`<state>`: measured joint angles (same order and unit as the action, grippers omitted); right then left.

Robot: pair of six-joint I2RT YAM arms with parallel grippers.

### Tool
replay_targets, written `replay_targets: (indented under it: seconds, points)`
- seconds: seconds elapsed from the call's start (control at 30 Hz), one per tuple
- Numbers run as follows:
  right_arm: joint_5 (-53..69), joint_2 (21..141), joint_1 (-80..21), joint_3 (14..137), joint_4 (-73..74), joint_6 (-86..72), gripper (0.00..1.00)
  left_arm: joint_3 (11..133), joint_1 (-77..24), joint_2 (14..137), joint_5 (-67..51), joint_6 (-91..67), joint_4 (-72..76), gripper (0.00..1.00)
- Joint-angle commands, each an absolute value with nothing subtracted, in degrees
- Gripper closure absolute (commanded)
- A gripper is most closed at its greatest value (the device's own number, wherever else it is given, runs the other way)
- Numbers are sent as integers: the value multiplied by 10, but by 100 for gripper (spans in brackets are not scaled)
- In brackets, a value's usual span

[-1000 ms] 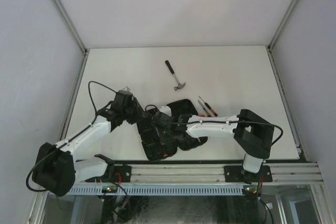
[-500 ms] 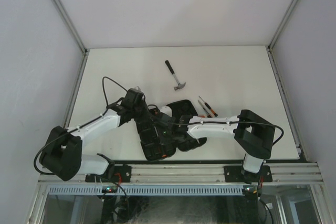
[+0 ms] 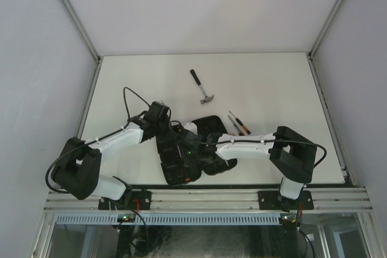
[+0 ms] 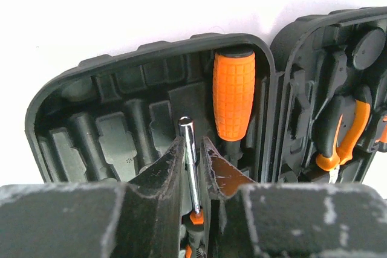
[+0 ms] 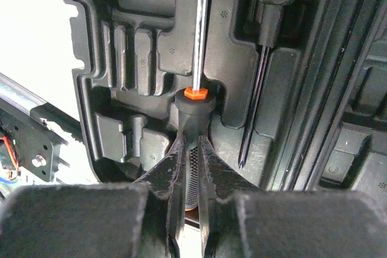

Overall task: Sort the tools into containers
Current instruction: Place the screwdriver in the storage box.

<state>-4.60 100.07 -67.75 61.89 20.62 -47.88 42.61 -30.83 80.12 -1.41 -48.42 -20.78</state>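
Gripping the screwdriver (image 5: pixel 195 113) by its black handle, the right end effector (image 5: pixel 191 146) is clamped shut just behind the orange collar, over the open case (image 4: pixel 145 46). The left end effector (image 4: pixel 192 146) stands nearly closed, one finger on each side of the same tool's chrome shaft; I cannot tell whether it pinches. An orange-handled driver (image 4: pixel 234 95) lies slotted just right of it.

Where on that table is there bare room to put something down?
Bare: the table's far strip behind the hammer, its left side, and right of the screwdrivers. Crowded: near centre, where the left arm and right arm meet over the tool case.
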Motion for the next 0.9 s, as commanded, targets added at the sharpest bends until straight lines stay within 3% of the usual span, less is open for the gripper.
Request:
replay_targets:
  seconds: [0.0,0.23,0.47,0.87]
  points:
    - [-29,1012,-687,602,220,-473,97,462,-314,812,-3,-481,-206,81]
    - [-38,1008,-689,596,223,-478,97,473,-319,836,16,-474,-227,85]
    - [-37,1012,-690,585,206,-486,97,499,-337,872,47,-447,-270,96]
    - [-45,1020,-690,556,186,-500,98,510,-382,938,98,-439,-301,100]
